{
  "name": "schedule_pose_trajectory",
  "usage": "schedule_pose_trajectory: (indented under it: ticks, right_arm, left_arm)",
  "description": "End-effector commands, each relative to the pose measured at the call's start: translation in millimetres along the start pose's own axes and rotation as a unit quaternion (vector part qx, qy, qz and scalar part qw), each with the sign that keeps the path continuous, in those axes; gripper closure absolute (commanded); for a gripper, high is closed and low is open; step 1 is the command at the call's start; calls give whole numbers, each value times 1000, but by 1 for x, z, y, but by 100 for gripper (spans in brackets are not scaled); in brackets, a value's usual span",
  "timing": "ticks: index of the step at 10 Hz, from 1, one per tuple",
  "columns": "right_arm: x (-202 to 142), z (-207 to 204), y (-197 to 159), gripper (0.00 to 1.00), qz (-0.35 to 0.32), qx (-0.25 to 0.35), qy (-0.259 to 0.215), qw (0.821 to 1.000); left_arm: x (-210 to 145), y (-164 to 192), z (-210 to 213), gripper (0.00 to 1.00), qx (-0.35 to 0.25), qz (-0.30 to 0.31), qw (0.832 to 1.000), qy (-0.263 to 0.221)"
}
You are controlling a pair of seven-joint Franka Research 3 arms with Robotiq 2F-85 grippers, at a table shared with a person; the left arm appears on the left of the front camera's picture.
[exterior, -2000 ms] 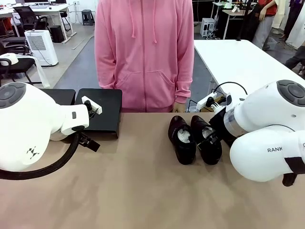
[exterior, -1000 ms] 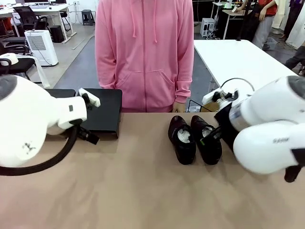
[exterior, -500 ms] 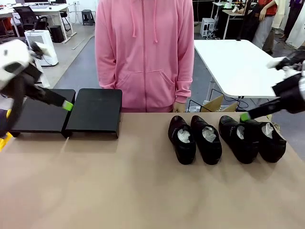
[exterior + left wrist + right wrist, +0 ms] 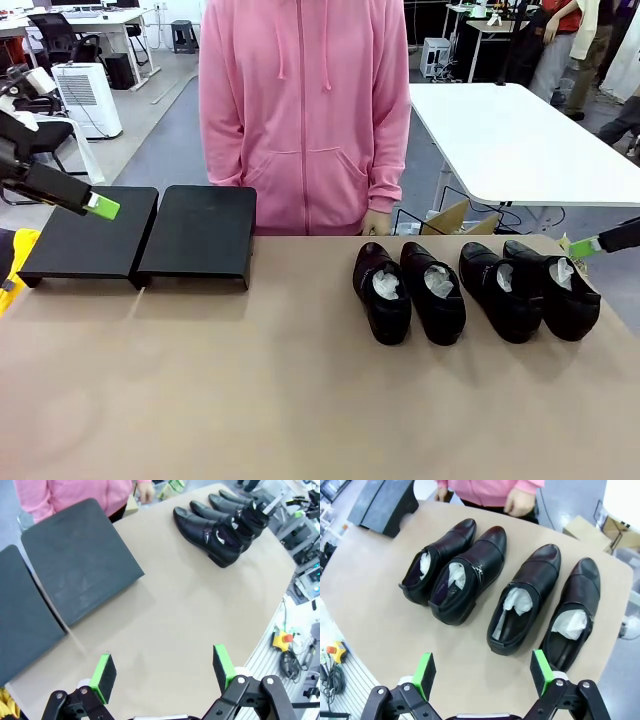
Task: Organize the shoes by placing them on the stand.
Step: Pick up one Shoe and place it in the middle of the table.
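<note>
At the table's right, four dress shoes sit in a row; the stand at far left is bare. Both arms just swung back, so you see everything. Left gripper and right gripper wide open, empty. Nothing placed yet.

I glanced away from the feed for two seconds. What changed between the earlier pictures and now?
Both arms swung outward from the middle: the left gripper now hangs open by the matte-black two-section stand, the right gripper open by the four glossy black leather dress shoes, two newly uncovered. Nothing grasped or released. Stand, shoes and the person stayed put.
</note>
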State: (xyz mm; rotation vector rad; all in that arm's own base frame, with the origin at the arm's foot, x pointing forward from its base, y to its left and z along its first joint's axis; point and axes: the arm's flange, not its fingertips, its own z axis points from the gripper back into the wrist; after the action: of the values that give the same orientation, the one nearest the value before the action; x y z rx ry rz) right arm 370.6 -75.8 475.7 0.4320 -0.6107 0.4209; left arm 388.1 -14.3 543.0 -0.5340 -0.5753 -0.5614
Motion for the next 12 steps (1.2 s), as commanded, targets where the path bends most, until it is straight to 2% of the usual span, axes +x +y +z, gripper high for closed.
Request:
schedule_pose_trajectory:
  ticks: [1, 2, 3, 10, 12]
  right_arm:
    - [4, -2, -7, 0, 6, 18, -13, 1000]
    - [9, -6, -5, 0, -13, 12, -22, 1000]
    - [-2, 1, -3, 0, -5, 4, -5, 1000]
    - [-2, 1, -3, 0, -5, 4, -5, 1000]
    - [6, 4, 2, 0, -19, -19, 15, 1000]
  left_arm:
    - [-1, 5, -4, 0, -15, 9, 1000, 2]
    - [0, 9, -10, 0, -19, 19, 1000, 12]
    - [-3, 3, 0, 0, -6, 9, 1000, 3]
    - [-3, 3, 0, 0, -6, 9, 1000, 3]
    - [-3, 3, 0, 0, -6, 9, 1000, 3]
